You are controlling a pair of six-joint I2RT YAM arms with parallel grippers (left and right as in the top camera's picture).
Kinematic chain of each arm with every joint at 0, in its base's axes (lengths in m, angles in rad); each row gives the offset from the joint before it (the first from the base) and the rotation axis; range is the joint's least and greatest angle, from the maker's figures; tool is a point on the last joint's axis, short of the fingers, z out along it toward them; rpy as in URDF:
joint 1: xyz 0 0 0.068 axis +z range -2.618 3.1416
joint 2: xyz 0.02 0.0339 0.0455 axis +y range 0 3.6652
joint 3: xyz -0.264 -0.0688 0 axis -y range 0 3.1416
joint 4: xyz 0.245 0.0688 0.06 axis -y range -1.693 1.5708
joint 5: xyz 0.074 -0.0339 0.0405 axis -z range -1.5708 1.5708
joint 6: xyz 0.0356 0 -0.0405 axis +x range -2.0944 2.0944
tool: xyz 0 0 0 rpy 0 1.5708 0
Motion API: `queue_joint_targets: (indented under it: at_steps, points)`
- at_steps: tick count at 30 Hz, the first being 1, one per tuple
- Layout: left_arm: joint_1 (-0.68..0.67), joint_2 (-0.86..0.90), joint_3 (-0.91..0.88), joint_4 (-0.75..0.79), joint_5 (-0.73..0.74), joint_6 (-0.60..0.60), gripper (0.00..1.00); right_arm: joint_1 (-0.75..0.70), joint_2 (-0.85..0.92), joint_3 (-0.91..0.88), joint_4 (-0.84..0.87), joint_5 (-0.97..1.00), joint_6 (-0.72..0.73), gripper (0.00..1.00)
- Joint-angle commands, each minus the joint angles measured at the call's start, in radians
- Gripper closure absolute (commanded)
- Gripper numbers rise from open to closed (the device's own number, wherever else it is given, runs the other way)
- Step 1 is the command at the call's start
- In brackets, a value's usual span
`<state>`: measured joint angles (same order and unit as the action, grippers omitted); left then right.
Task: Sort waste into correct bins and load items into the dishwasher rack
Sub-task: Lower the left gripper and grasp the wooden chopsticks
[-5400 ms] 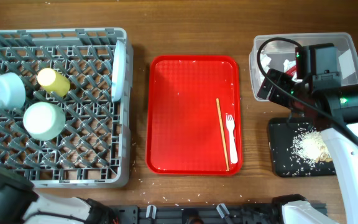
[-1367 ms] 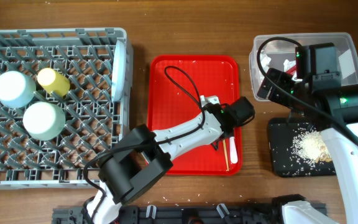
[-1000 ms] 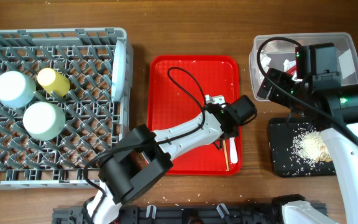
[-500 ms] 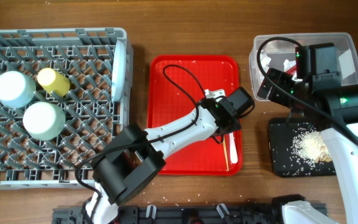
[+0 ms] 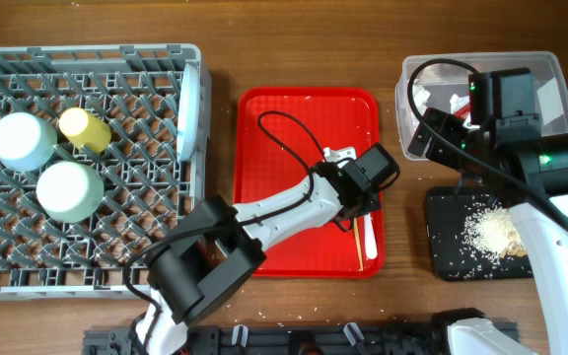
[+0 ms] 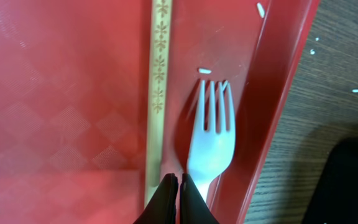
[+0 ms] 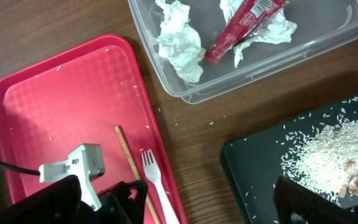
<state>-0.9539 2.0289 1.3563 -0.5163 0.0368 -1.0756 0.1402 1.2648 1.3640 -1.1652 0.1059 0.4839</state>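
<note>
Tray: left fingers newly at fork

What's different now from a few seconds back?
The left arm swung in from the overhead view's lower left over the red tray; its shut tool now sits between chopstick and fork, apparently holding neither. The bluish bowl shifted slightly right in the rack. Fork, chopstick, right arm stayed put.

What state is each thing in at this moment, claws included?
Left claw, shut, low over the red tray.
Right claw, open, empty.
White fork, flat on the red tray.
Chopstick, flat beside the fork.
Plate, on edge in the rack.
Two bowls, upside down in the rack.
Yellow cup, tilted in the rack.
Clear tub, holds tissue and sachet.
Black tray, holds rice.
</note>
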Motion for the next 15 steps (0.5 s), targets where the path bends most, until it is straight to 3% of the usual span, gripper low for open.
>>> queue_joint_targets:
  at_steps: [1, 4, 11, 15]
  points:
    - [-0.004, 0.047, -0.012, 0.008, 0.008, -0.009, 0.96, -0.002, 0.002, 0.005, 0.002, 0.013, -0.012, 0.0]
    - [0.003, 0.047, -0.012, -0.002, 0.002, -0.005, 0.96, -0.002, 0.002, 0.005, 0.002, 0.013, -0.012, 0.0]
    - [0.092, 0.018, -0.012, -0.186, -0.052, -0.002, 0.96, -0.002, 0.002, 0.005, 0.002, 0.013, -0.012, 0.0]
    - [0.135, -0.057, -0.011, -0.215, 0.013, 0.11, 0.96, -0.002, 0.002, 0.005, 0.002, 0.013, -0.013, 0.01]
